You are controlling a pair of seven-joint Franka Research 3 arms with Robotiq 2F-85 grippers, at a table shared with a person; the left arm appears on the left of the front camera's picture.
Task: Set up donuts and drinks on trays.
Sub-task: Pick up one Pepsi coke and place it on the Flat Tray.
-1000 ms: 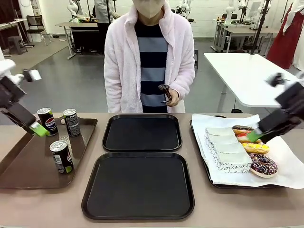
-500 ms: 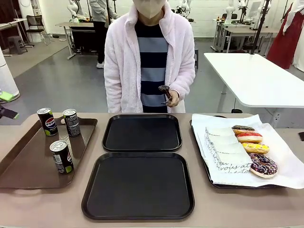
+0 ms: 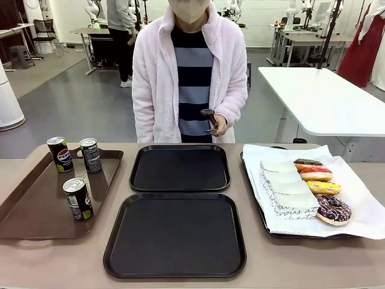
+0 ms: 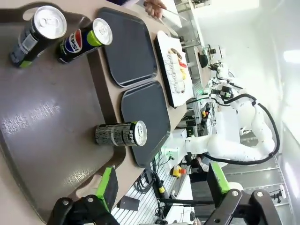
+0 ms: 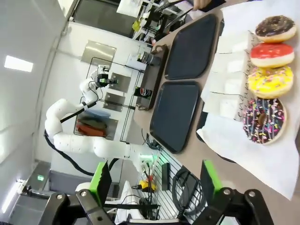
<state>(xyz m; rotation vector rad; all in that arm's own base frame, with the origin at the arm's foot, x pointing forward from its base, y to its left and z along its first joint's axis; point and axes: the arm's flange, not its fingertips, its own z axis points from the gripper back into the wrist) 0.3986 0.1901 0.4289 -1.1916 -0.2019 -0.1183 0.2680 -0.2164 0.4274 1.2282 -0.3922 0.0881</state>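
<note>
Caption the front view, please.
Two matte black square trays sit between three black soda cans and four iced ring donuts.

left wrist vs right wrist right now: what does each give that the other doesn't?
Left wrist: the left gripper, open, facing the brown tray with three cans up close. Right wrist: the right gripper, open, facing four donuts on white paper. Both: the two black trays, bare.

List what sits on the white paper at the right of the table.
Four iced donuts lie in a row beside overlapping white paper sleeves. The paper covers most of the tray beneath it.
</note>
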